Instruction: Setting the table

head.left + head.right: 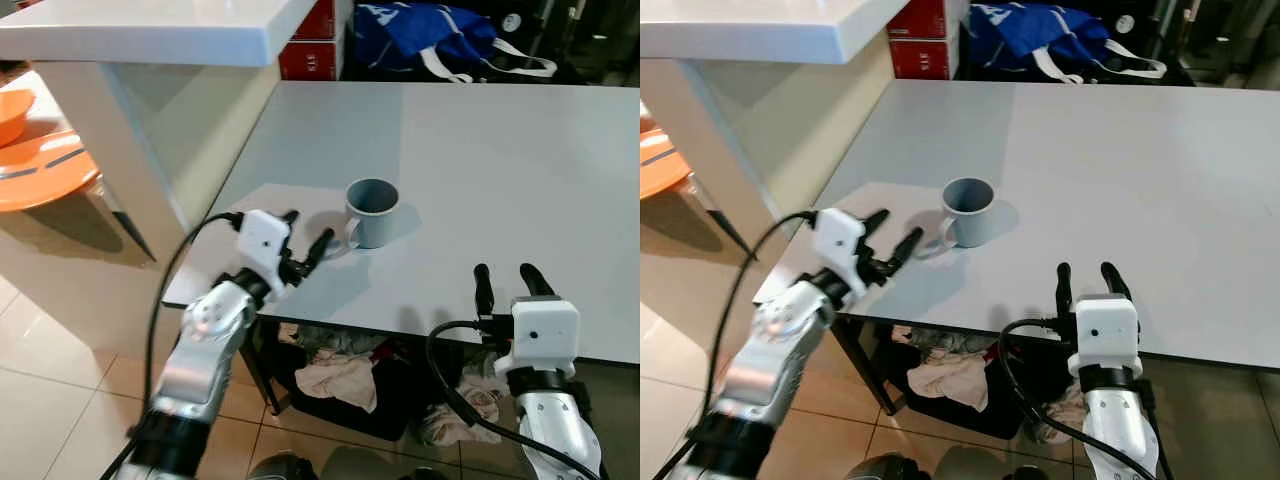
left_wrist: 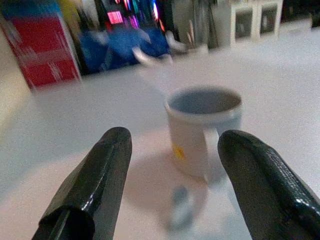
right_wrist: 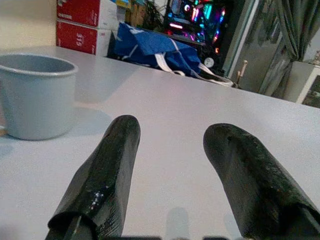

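Left pincer (image 1: 305, 238) open beside the mug (image 1: 372, 212); right pincer (image 1: 503, 279) open; a careless nudge could tip it

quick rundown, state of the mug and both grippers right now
grey mug: upright on the table, looks empty, handle toward the left gripper, not held
left gripper: open, just short of the mug's handle, holding nothing
right gripper: open, over the near table edge, holding nothing
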Available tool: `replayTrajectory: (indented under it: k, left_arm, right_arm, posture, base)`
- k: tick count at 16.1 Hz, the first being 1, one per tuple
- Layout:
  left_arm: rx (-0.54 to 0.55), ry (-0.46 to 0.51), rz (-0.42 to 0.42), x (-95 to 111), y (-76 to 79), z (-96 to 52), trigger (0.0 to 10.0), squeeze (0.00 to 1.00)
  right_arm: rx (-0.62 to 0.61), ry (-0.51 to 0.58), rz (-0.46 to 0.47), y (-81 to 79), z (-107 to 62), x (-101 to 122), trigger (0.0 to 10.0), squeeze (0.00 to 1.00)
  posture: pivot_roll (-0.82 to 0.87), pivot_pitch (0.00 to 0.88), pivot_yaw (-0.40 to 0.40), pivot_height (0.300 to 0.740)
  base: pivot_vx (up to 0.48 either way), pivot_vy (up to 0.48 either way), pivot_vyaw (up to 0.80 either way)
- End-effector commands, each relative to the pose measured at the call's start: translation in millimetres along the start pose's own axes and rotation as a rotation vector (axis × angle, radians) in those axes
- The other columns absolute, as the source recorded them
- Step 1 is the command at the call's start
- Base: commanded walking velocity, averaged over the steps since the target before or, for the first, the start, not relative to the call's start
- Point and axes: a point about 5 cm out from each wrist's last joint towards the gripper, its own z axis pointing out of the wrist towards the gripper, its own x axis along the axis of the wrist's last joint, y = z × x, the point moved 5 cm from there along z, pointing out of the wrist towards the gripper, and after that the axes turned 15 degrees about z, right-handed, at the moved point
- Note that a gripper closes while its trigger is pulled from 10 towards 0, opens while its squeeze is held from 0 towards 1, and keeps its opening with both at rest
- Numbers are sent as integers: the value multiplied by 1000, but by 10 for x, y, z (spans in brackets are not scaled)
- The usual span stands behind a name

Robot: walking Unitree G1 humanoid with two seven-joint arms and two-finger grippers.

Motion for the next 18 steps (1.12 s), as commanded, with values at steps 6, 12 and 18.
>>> replayTrajectory:
  k: [6,12,18]
  left_arm:
    - [167,-148,-108,-246,-176,-97,10000,0]
    - [246,-218,-155,-378,-250,37,10000,0]
    - [241,-192,-138,-285,-290,233,10000,0]
  right_arm:
    - [-62,-10,81,136,157,-88,10000,0]
    - [-171,-16,219,318,219,-149,10000,0]
    - [-142,-18,191,266,194,-163,10000,0]
  posture:
    - [-37,0,91,707]
    - [-44,0,86,707]
    - [-55,0,92,707]
  base:
    - [-84,137,0]
    - [-280,393,0]
    - [-145,424,0]
